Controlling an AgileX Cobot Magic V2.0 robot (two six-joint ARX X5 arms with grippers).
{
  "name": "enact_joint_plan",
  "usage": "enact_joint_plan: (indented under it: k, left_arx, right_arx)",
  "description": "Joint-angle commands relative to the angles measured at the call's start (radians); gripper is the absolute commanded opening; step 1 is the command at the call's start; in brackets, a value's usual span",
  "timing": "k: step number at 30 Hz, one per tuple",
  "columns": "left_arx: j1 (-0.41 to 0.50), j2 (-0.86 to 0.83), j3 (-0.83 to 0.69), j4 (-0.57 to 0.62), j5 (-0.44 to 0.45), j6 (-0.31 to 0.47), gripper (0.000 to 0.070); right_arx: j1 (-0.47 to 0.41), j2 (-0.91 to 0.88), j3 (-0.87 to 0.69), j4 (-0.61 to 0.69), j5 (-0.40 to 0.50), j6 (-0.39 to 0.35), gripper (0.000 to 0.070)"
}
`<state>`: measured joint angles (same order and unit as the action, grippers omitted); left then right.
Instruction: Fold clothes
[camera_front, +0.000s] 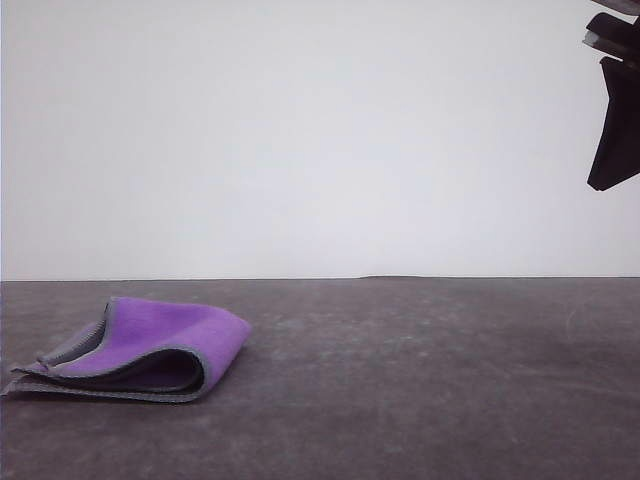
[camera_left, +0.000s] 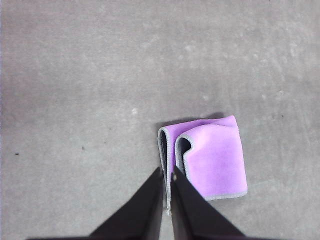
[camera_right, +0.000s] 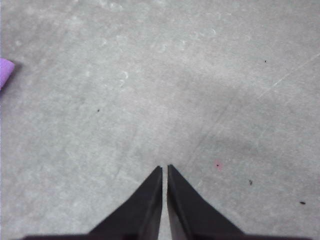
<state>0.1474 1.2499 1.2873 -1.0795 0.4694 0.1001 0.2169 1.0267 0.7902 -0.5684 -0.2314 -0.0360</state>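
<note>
Lying on the grey table (camera_front: 420, 380), the cloth (camera_front: 140, 350) is folded over on itself with the purple face outward and shadowed purple lining the open loop of the fold; light grey edging traces each layer. It rests far toward the robot's left side of the work surface.

Left gripper (camera_left: 167, 172): fingers drawn together with only a thin slit between the tips, empty. In the left wrist view the cloth (camera_left: 207, 157) sits just ahead of the fingertips and slightly to one side, with its grey-edged fold line close by the tips; whether the tips touch the edging cannot be told. The cloth's long axis runs roughly along the direction the fingers point.

Right gripper (camera_right: 164, 169): fingers likewise together, empty, raised over bare table. In the right wrist view a purple corner of the cloth (camera_right: 5, 70) appears well apart from the fingertips, off to the side. In the front view the right gripper (camera_front: 615, 110) hangs high at the right edge.

Judgement: the left arm is clearly the nearer one. Any further fold or tidy-up would depend on opening the left fingers and approaching along the cloth's long axis from the edge nearest the tips.
</note>
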Motion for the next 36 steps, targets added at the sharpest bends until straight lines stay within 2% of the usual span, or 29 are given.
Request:
enact_joint_plan:
  k: [1, 3, 5, 9, 12, 15, 18, 21, 23, 30, 36]
  left_arx:
    - [0.002, 0.010, 0.013, 0.011, -0.002, 0.005, 0.0014]
    - [0.003, 0.003, 0.013, 0.039, -0.002, 0.048, 0.0016]
    - [0.003, -0.013, 0.011, 0.071, -0.001, 0.052, 0.0016]
    - [-0.002, -0.093, -0.055, 0.212, -0.002, -0.038, 0.0016]
    - [-0.011, -0.199, -0.204, 0.422, -0.004, -0.114, 0.0016]
    - [-0.031, -0.331, -0.392, 0.601, -0.015, -0.124, 0.0016]
    - [-0.066, -0.466, -0.570, 0.716, -0.094, -0.146, 0.0016]
    - [-0.101, -0.599, -0.721, 0.760, -0.233, -0.176, 0.0016]
    - [-0.115, -0.682, -0.802, 0.765, -0.288, -0.184, 0.0016]
    - [-0.122, -0.984, -1.041, 0.765, -0.324, -0.180, 0.0016]
    - [-0.122, -1.126, -1.151, 0.779, -0.324, -0.180, 0.0016]
  right_arx:
    - [0.002, 0.003, 0.010, 0.007, 0.000, 0.013, 0.0010]
    - [0.002, 0.003, 0.010, 0.007, 0.000, 0.013, 0.0010]
    - [0.002, 0.003, 0.010, 0.007, 0.000, 0.013, 0.0010]
    - [0.002, 0.003, 0.010, 0.007, 0.000, 0.013, 0.0010]
    - [0.002, 0.003, 0.010, 0.007, 0.000, 0.013, 0.0010]
    - [0.002, 0.003, 0.010, 0.007, 0.000, 0.013, 0.0010]
    - [0.002, 0.003, 0.010, 0.007, 0.000, 0.013, 0.0010]
    - [0.002, 0.003, 0.010, 0.007, 0.000, 0.013, 0.0010]
    - [0.002, 0.003, 0.010, 0.007, 0.000, 0.013, 0.0010]
    - [0.002, 0.003, 0.010, 0.007, 0.000, 0.013, 0.0010]
    - [0.002, 0.003, 0.010, 0.007, 0.000, 0.013, 0.0010]
